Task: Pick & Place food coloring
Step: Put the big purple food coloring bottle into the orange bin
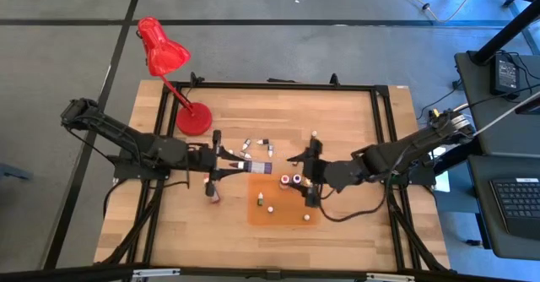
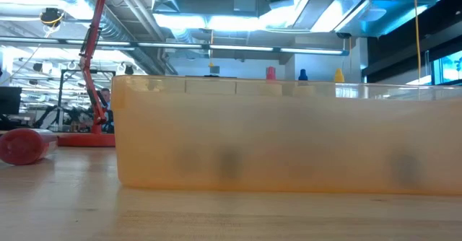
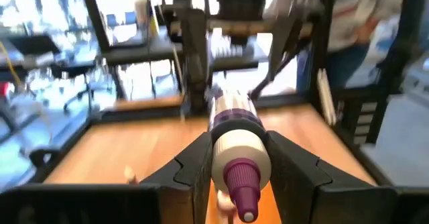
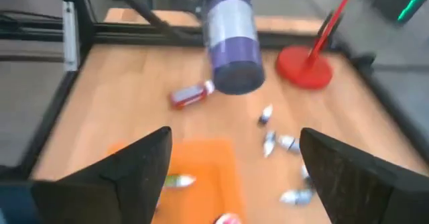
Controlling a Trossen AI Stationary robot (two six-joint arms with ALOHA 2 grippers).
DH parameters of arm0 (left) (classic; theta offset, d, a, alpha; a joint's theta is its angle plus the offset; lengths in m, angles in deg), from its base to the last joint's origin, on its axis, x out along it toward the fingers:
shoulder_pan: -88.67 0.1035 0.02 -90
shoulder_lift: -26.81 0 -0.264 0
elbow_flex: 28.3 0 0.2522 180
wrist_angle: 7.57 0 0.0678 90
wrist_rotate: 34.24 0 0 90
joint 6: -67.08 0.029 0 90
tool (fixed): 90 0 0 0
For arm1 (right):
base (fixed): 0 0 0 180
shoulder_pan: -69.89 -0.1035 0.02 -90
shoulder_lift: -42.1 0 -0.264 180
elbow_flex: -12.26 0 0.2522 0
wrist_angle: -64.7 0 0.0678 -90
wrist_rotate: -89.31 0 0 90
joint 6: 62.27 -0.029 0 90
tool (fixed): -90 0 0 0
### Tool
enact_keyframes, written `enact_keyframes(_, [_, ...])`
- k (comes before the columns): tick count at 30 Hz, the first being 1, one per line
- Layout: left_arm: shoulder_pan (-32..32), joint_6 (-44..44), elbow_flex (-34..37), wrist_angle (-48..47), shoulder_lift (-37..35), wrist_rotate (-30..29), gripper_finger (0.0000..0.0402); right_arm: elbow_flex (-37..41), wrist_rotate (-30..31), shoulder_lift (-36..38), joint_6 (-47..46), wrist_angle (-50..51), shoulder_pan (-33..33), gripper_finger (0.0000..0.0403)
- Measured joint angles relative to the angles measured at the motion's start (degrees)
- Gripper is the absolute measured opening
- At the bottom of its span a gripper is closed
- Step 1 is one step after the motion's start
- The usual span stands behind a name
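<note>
On the side of the orange mat [image 1: 283, 208] nearer the red desk lamp [image 1: 169, 71], the left gripper [image 1: 239, 165] is seen clenched on a purple-labelled bottle [image 1: 258, 169] of food coloring, which is held lying flat, above the table, just off the mat's edge. In the left wrist view the bottle [image 3: 234, 140] is gripped between the two dark fingers [image 3: 194, 170], its purple nozzle toward the camera. On the mat itself three tall upright bottles and a few slimmer droppers [image 1: 261, 199] are already set down, while several small bottles [image 1: 253, 143] lie loose on the wood between mat and lamp base, and a red one [image 1: 213, 195] lies beside the mat's lamp-side edge. On the far side of the mat from the lamp, the right gripper [image 1: 310, 170] is found released, its jaws spread wide with nothing between them, as the right wrist view confirms; there the purple bottle [image 4: 231, 39] is seen beyond those open fingers [image 4: 134, 167]. The step in hand is judged to be a hand-over or placing of the purple bottle; next, a lowering onto a bare part of the mat is called for, clear of the upright bottles. The low view shows mostly a translucent orange wall [image 2: 289, 136], and neither gripper is shown there.
</note>
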Motion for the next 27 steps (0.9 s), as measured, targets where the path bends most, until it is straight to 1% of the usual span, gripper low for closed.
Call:
enact_keyframes(3, [0.03, -1.17, -5.19, -9.41, 2.71, 0.53, 0.0117, 0.00, 0.10, 1.59, -6.71, 4.25, -0.79, 0.0330])
enact_keyframes(7, [0.99, -3.80, -13.35, -23.33, 8.64, 1.57, 0.0117, 0.00, 0.10, 2.45, -12.35, 7.47, -1.55, 0.0331])
enact_keyframes(9, [2.18, -4.72, -17.00, -29.14, 12.37, 3.47, 0.0117, 0.00, -0.06, 2.51, -13.63, 9.07, -1.68, 0.0331])
enact_keyframes(15, [6.40, -5.17, -28.55, -41.86, 24.10, 10.96, 0.0117, 0.00, 0.08, 2.49, -16.40, 12.51, -1.71, 0.0331])
enact_keyframes(19, [8.14, -5.13, -34.04, -47.81, 30.36, 16.20, 0.0116, 0.02, -0.46, 2.49, -18.21, 14.46, -1.78, 0.0331])
enact_keyframes(27, [10.34, -3.14, -40.44, -52.16, 41.38, 18.69, 0.0120, 0.02, -0.91, 2.49, -18.03, 14.86, -1.77, 0.0331])
